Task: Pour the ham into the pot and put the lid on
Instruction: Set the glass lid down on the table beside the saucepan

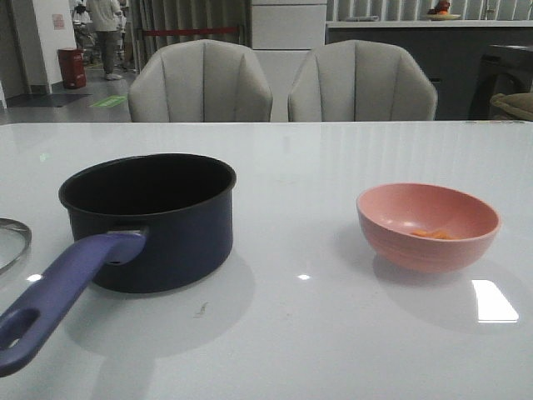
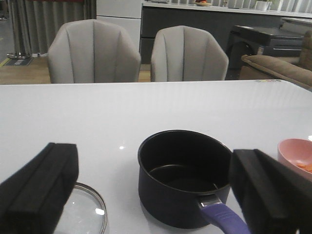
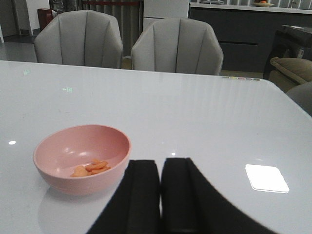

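Observation:
The dark navy pot point(image 1: 150, 221) stands left of centre on the white table, empty, its purple-blue handle point(image 1: 58, 300) pointing toward the near left. Only the metal rim of the glass lid point(image 1: 12, 242) shows at the far left, lying flat. A pink bowl point(image 1: 429, 225) on the right holds the orange ham pieces point(image 1: 433, 234). Neither gripper appears in the front view. My left gripper point(image 2: 152, 155) is open and empty, back from the pot point(image 2: 185, 175), with the lid point(image 2: 83, 209) beside one finger. My right gripper point(image 3: 160, 163) is shut on nothing, just beside the bowl point(image 3: 80, 158) with the ham point(image 3: 91, 168).
Two grey chairs point(image 1: 200, 83) point(image 1: 362, 83) stand behind the table's far edge. A bright square of reflected light point(image 1: 494, 300) lies on the table near the bowl. A sofa arm point(image 3: 292, 70) sits beyond the table's right side.

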`<state>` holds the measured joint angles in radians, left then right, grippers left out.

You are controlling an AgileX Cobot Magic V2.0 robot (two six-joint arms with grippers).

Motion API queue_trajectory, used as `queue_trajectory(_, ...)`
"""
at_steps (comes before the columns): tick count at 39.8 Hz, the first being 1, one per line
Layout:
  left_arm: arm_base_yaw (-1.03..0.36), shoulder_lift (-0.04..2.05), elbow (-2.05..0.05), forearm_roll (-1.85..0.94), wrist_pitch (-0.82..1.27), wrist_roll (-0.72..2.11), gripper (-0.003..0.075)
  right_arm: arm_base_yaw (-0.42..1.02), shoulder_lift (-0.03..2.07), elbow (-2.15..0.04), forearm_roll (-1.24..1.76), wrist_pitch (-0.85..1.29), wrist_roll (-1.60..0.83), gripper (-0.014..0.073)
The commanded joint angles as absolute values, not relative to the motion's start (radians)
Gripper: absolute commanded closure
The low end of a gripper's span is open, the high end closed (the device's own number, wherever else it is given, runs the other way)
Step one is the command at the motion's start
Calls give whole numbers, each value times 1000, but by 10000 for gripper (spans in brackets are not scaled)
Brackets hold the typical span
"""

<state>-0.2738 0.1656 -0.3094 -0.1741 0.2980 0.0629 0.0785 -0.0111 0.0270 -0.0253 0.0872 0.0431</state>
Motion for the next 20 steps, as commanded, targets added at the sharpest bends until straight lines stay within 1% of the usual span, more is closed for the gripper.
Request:
queue_trajectory(1,-301,176,-334,-179,207,67,65,71,-30,22,-42,-12,43,417)
queue_trajectory(8,-320,176,-334,-179,196,67,65,71,-30,17,-42,-129,43,417)
queue_trajectory(10,-320,176,-334,-179,195,67,65,73,-30,-1,-41,-131,43,417)
queue_trajectory(15,-320,176,-334,-179,188,67,65,73,1,-106,-35,-10,43,417)
queue_trajectory(20,-320,176,-334,-179,182,67,65,73,118,-250,-11,155,43,417)
